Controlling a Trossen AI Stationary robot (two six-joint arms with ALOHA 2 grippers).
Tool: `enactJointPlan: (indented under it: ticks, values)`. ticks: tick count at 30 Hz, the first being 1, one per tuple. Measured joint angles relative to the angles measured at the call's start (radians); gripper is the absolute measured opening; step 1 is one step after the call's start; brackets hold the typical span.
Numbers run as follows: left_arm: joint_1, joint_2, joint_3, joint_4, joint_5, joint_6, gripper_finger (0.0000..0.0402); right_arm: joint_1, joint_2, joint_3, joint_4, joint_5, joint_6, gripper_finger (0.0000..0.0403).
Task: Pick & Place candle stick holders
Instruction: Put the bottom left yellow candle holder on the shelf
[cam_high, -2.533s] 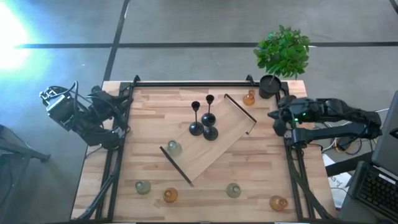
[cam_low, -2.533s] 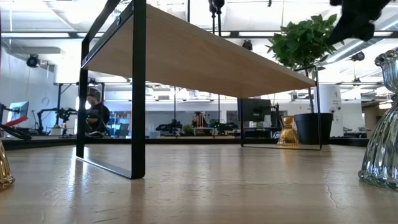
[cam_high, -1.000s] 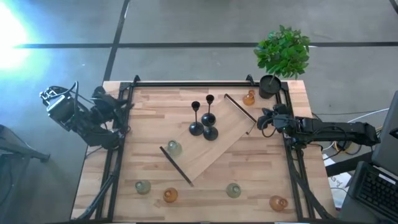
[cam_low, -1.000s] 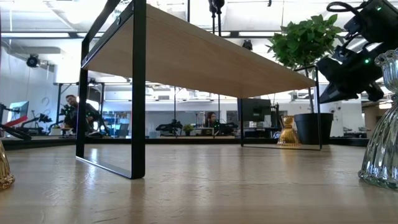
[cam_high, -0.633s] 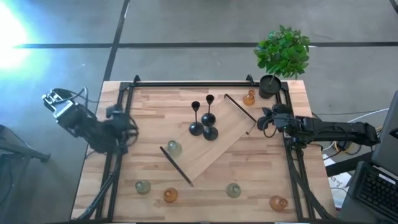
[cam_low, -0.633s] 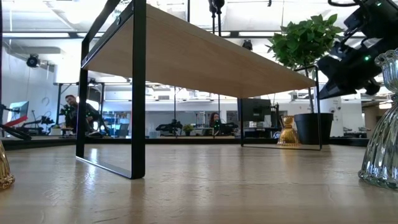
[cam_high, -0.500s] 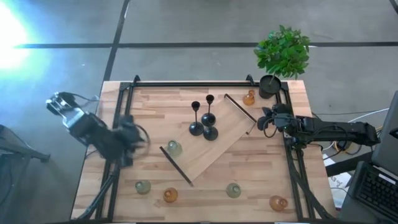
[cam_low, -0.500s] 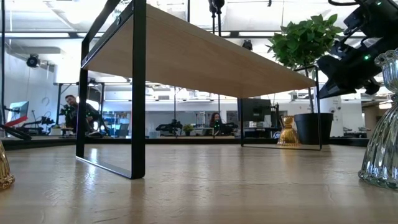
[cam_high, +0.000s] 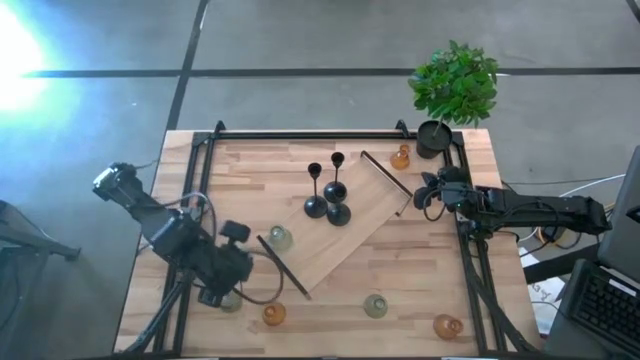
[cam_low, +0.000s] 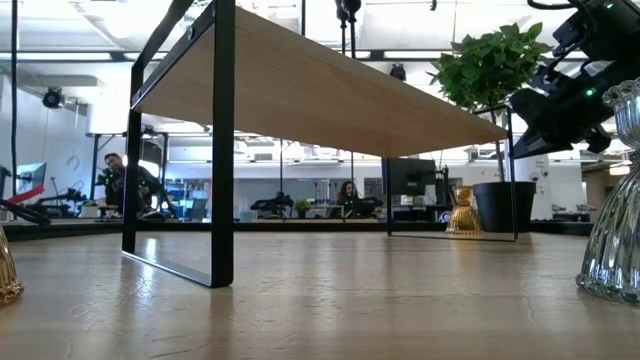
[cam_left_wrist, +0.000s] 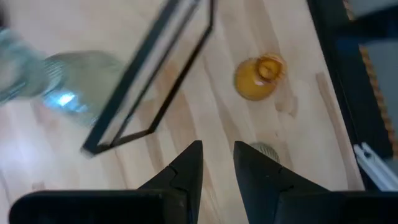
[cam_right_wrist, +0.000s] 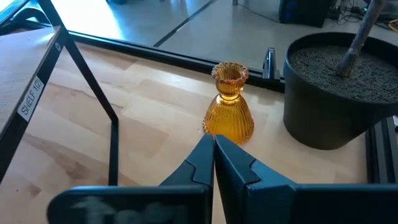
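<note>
Left gripper (cam_high: 226, 290) hangs over the desk's (cam_high: 440, 275) front-left corner, right above a pale green holder (cam_left_wrist: 264, 151). Fingers (cam_left_wrist: 186, 169) stand partly apart, nothing between them; the holder shows just past the tips, an amber holder (cam_high: 274, 314) close beside it.

Right gripper (cam_high: 424, 193) sits at the right edge, fingers pressed together, empty, aimed at an amber holder (cam_right_wrist: 229, 106) near the plant pot (cam_right_wrist: 336, 87) at the back-right corner.

Three black stemmed holders (cam_high: 326, 190) stand on the wooden shelf (cam_high: 365, 215) mid-desk. Another pale one (cam_high: 280, 238) sits by the shelf's leg (cam_left_wrist: 149, 81); two more glass holders lie along the front edge.

Risks, as judged:
- gap looks narrow for the bell body; descending so, the tips may land on the rim and tip it.
- amber neighbour may get knocked.
- shelf leg is near the arm's path.
</note>
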Motion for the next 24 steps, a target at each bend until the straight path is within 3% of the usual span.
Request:
enactJointPlan:
  ticks: [11, 17, 24]
  values:
    - [-0.015, 0.106, 0.029, 0.161, 0.063, 0.199, 0.0094, 0.000, 0.000, 0.001, 0.000, -0.002, 0.003, 0.0009]
    - [-0.034, 0.099, -0.024, 0.267, 0.093, 0.200, 0.0094, 0.000, 0.000, 0.001, 0.000, -0.002, 0.002, 0.0009]
    - [-0.083, 0.072, -0.165, 0.511, 0.101, 0.132, 0.0094, 0.000, 0.000, 0.001, 0.000, -0.002, 0.002, 0.0009]
